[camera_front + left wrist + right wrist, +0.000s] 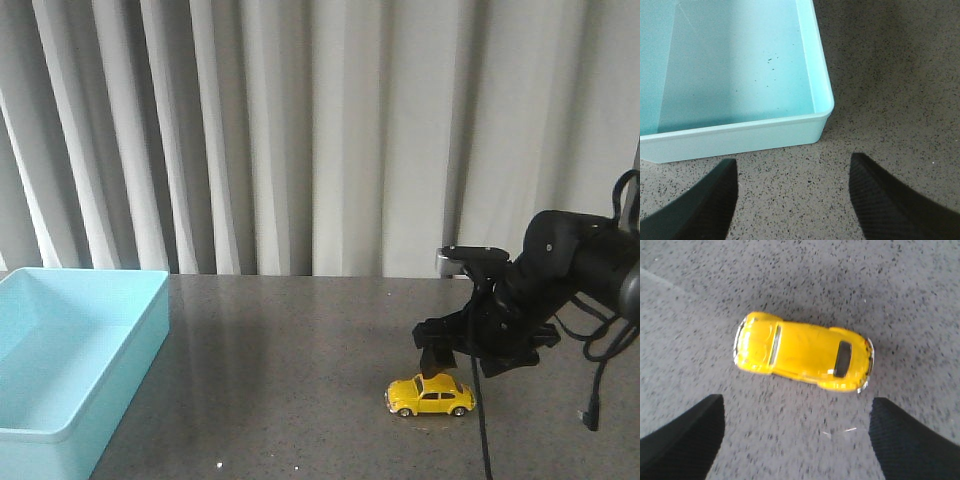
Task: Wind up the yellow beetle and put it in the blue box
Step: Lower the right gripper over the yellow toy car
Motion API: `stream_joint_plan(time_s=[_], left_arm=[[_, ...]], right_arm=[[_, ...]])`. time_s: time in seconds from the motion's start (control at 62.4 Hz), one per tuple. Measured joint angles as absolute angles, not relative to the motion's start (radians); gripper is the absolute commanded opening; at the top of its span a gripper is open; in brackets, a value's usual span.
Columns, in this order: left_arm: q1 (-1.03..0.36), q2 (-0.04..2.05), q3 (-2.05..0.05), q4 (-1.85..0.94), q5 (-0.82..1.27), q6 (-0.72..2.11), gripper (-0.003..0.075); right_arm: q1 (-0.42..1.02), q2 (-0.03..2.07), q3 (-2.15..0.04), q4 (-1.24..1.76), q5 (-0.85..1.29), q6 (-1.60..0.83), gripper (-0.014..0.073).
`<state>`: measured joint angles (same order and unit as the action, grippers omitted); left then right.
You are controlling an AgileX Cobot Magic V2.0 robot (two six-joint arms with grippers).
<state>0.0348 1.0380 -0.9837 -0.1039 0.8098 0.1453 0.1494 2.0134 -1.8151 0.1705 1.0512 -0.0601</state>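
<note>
On the speckled grey stone-look table (300,380), largest first:

Blue box: pale turquoise rectangular plastic tray (60,360), rounded corners, low walls, nothing inside; it sits at my left edge, well apart from the car, waiting as the storage place.

Right gripper (795,440): black fingers spread wide, holding nothing, hovering just above the car so they can straddle it, I judge.

Left gripper (792,195): black fingers partly apart and bare, parked beside the tray's near corner, probably out of the way.

Yellow beetle: small glossy yellow toy car (430,395), dark windows, silver hubs; wheels on the table at my right, lying crosswise below my right fingers, not yet gripped.
</note>
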Motion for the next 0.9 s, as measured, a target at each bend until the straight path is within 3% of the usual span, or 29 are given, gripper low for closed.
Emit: stream_joint_plan(time_s=[0.369, 0.897], left_arm=[[0.035, 1.038, -0.984, -0.104, 0.809, 0.145, 0.0472], [0.035, 1.038, -0.984, -0.103, 0.809, 0.145, 0.0472]], right_arm=[[0.149, 2.223, -2.013, 0.168, 1.131, -0.008, 0.0578], [0.138, 2.246, -2.029, 0.175, 1.159, 0.036, 0.0578]])
